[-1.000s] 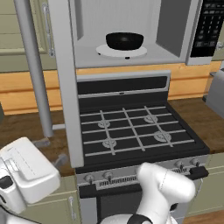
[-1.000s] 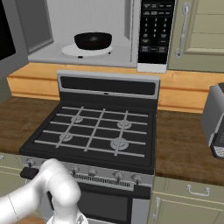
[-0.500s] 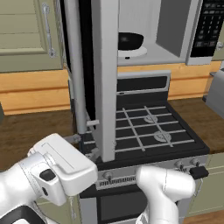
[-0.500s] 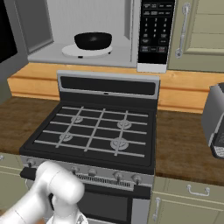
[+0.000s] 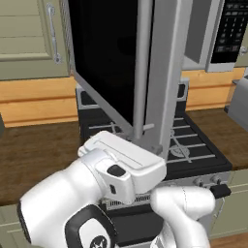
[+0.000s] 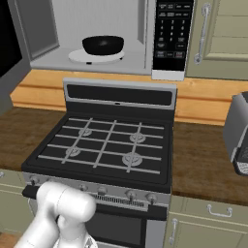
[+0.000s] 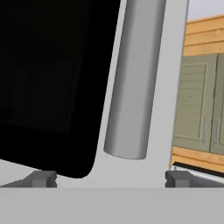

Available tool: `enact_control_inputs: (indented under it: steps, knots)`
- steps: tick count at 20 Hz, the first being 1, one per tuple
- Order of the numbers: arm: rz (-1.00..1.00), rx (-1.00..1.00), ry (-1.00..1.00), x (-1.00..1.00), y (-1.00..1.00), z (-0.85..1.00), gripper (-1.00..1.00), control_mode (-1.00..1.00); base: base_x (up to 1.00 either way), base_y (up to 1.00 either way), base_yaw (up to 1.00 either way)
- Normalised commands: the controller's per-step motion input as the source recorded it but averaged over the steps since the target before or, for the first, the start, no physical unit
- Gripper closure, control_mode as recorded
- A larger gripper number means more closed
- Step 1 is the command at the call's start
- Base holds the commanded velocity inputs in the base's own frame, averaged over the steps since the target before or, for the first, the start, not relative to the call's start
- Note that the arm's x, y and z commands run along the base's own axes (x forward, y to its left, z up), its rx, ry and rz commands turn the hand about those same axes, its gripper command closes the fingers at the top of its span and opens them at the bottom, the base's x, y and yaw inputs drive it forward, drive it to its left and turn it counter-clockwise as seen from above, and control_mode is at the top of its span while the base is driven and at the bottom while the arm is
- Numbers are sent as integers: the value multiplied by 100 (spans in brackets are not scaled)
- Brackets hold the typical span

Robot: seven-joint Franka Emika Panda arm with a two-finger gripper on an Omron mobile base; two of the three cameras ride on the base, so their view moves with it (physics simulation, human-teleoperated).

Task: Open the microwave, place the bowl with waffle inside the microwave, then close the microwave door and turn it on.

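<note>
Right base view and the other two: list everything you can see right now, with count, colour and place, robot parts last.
microwave: one, silver-grey, above the stove, open
microwave door: one, black glass, silver frame, swung out
door handle: one, grey bar, in front of the gripper
bowl: one, black, on the white turntable plate inside the microwave
keypad panel: one, dark, right of the cavity
stove: one, black, below the microwave
cabinet doors: beige, beside the microwave
toaster: one, grey, on the right counter
gripper: one, dark tips, open, empty
</note>
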Motion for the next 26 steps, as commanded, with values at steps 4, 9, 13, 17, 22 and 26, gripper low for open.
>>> enact_control_inputs:
  steps: [4,9,13,17,22,26]
  knots:
    - [2,6,0,0,-79,33,-100,-100,0,0,0]
    - [2,12,0,0,-93,9,-100,-100,0,0,0]
    - [3,15,0,1,-100,1,-100,-100,0,0,0]
    - [7,15,0,8,-89,2,-100,-100,0,0,0]
    - [20,15,-3,1,-39,7,-100,-100,0,0,0]
    - [30,7,0,9,-1,13,-100,-100,0,0,0]
